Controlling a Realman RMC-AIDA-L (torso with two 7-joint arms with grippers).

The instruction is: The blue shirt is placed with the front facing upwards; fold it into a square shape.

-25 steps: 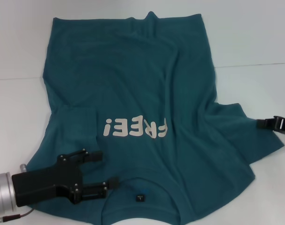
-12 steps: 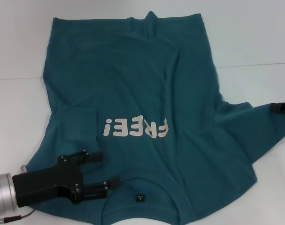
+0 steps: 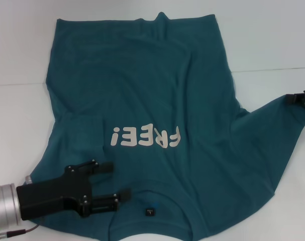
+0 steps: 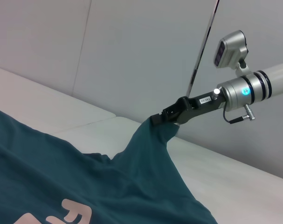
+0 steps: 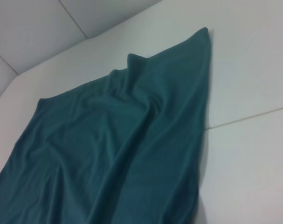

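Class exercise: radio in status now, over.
Left gripper open over the collar area. Right gripper shut on sleeve, lifting it. Blue shirt front up, left sleeve folded in. Nothing obstructing.

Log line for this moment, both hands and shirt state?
right hand: shut on blue shirt sleeve, lifted off to the right | left hand: open, above left shoulder by collar | shirt: front up, left sleeve folded in

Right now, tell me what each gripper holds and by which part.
The right gripper is shut on the blue shirt, pinching its sleeve end and lifting it off the table. The left gripper holds nothing, open above the shirt's shoulder near the collar.
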